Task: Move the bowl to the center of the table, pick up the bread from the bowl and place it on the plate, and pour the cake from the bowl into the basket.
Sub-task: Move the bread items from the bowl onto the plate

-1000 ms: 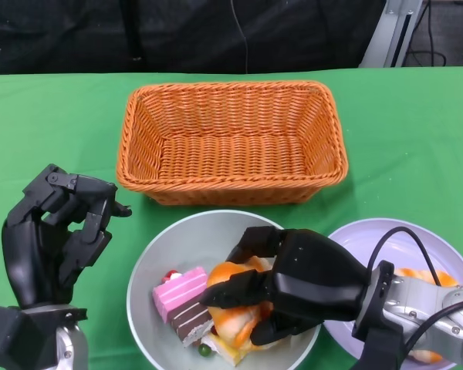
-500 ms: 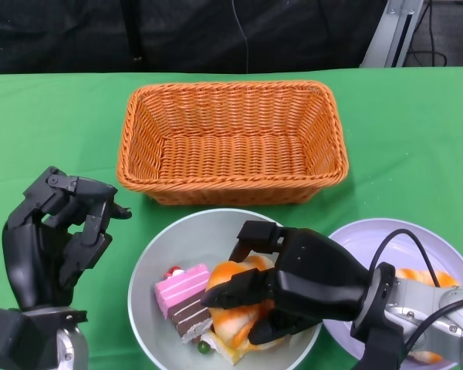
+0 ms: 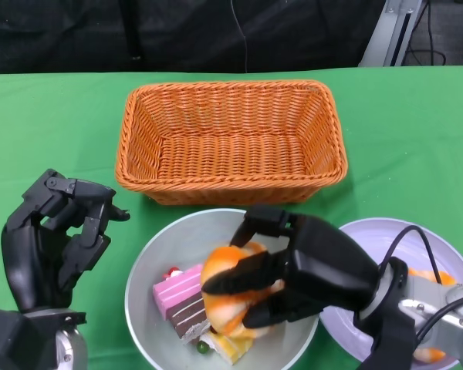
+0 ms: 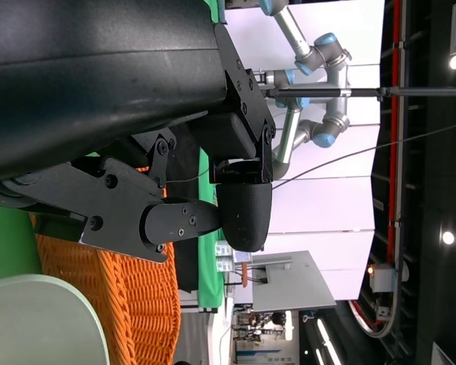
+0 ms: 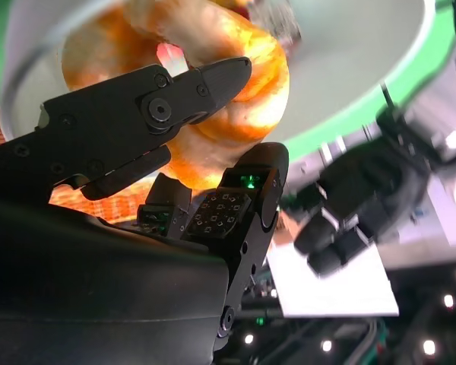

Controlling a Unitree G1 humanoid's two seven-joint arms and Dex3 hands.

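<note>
- An orange bread roll (image 3: 230,287) is gripped by the right hand (image 3: 305,270) over the grey bowl (image 3: 163,243);
- 2 cake slices lie in that bowl;
- The left hand (image 3: 50,235) is curled, holding nothing, beside the bowl; the basket (image 3: 231,142) sits behind; the plate (image 3: 427,247) is at right.

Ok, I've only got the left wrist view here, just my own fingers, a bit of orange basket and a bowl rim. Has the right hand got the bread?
Observer: Yes. The right hand grips the bread over the bowl.
Operator: Any cake in that bowl?
Observer: A pink and brown cake lies in it, right beside the bread.
Operator: And where's the plate?
Observer: The purple plate sits just to the right of the bowl, partly hidden by the right forearm.
</note>
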